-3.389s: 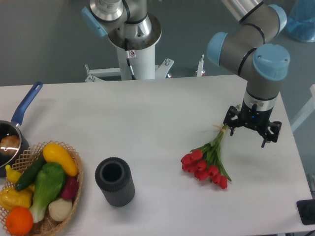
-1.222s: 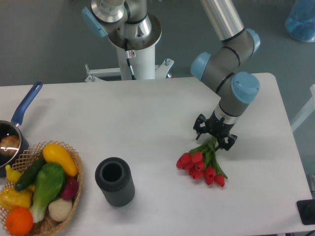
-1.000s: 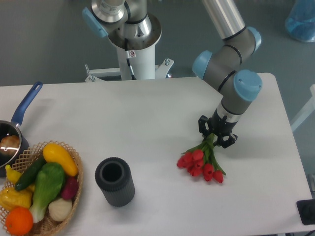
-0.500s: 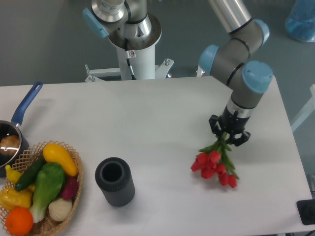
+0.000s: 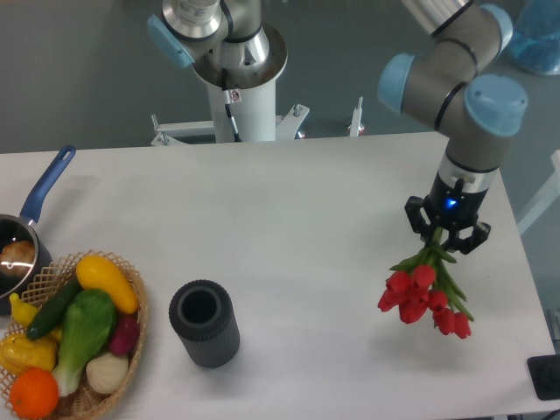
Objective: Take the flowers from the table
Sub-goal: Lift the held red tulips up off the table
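My gripper (image 5: pixel 445 243) is shut on the green stems of the flowers (image 5: pixel 423 293), a bunch of red tulips. The bunch hangs below the fingers with the red heads lowest, lifted off the white table (image 5: pixel 280 236) at its right side. A soft shadow lies on the table under the bunch. The arm comes down from the upper right.
A black cylinder (image 5: pixel 204 323) stands upright at the front middle. A wicker basket (image 5: pixel 136 336) of colourful vegetables sits at the front left. A pot with a blue handle (image 5: pixel 45 185) is at the left edge. The white robot base (image 5: pixel 245 105) stands behind the table.
My gripper closed on the flower stems, lifted the bunch off the table and carried it to the right and up.
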Motion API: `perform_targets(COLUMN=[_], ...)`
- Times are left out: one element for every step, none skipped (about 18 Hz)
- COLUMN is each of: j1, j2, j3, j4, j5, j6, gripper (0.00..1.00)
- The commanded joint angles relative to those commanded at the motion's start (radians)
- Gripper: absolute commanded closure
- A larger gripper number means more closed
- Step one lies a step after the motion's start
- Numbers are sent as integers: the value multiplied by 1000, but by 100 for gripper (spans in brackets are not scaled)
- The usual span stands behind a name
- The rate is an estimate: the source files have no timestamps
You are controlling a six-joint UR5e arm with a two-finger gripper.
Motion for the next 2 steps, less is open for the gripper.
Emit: perform_targets(j1=[0,0], j2=[2,2], j3=[3,5], j4=[0,0], j5=[12,24], j6=[0,0], gripper=[100,100])
